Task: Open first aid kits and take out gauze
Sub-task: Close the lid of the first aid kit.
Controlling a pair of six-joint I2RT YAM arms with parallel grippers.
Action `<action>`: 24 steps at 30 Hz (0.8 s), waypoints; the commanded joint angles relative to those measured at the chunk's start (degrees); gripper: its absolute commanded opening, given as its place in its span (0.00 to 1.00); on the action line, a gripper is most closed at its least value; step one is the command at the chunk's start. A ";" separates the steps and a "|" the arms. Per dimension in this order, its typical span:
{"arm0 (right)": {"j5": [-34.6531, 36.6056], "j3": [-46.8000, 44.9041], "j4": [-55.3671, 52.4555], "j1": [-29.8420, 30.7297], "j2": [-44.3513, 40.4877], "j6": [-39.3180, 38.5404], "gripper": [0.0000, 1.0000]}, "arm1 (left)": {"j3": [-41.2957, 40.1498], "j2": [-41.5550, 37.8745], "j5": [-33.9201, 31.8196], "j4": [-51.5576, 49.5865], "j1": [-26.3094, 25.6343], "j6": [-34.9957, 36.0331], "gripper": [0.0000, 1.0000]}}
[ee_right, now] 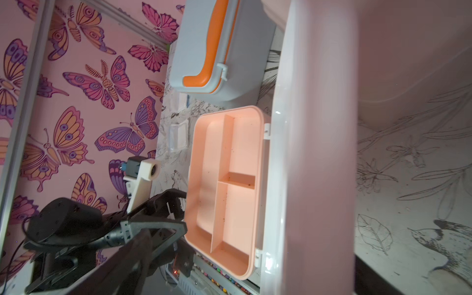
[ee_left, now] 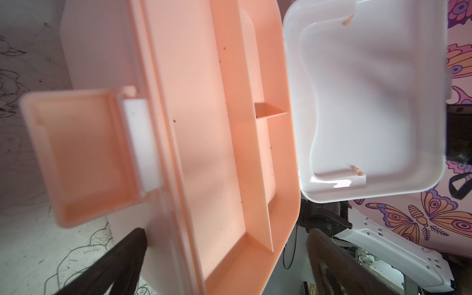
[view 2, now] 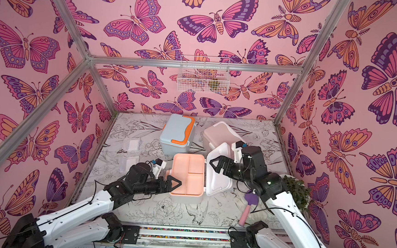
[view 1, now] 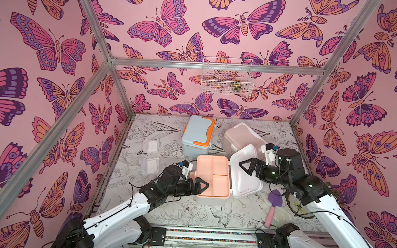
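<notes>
White kit (view 1: 213,176) open; blue kit (view 1: 198,134), pink kit (view 1: 239,134) shut.

Walls (view 1: 39,94) are showing a pink ground patterned with butterflies and moths in magenta, purple and orange, outlined in dark purple; frame bars (view 1: 161,62) are gleaming silver. The table (view 1: 186,214) is carrying black line drawings of flowers, leaves and birds on off-white. The blue box (view 1: 198,135) is showing light blue with orange handle and trim; the pink box (view 1: 237,134) is appearing dusty pink with white trim; the white box (view 1: 248,188) is displaying a white lid and a peach tray (view 1: 213,176). Two packets (view 1: 150,146) are looking clear with white contents. The brush (view 1: 274,201) is pairing a purple head with a pink handle. The basket (view 1: 226,83) is showing white wire; the arms (view 1: 119,210) are showing white shells with black joints
</notes>
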 commanded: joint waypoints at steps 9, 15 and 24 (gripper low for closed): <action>4.67 9.16 2.77 16.75 6.35 0.42 0.99 | -2.15 -8.64 -4.08 -6.00 0.54 3.81 1.00; 5.77 11.08 3.84 21.59 10.62 -0.40 0.99 | -0.34 -16.87 -8.67 -19.17 4.28 6.49 1.00; 7.16 13.78 1.99 25.04 17.48 -3.22 0.99 | 0.79 -22.36 -6.37 -27.37 15.22 7.96 1.00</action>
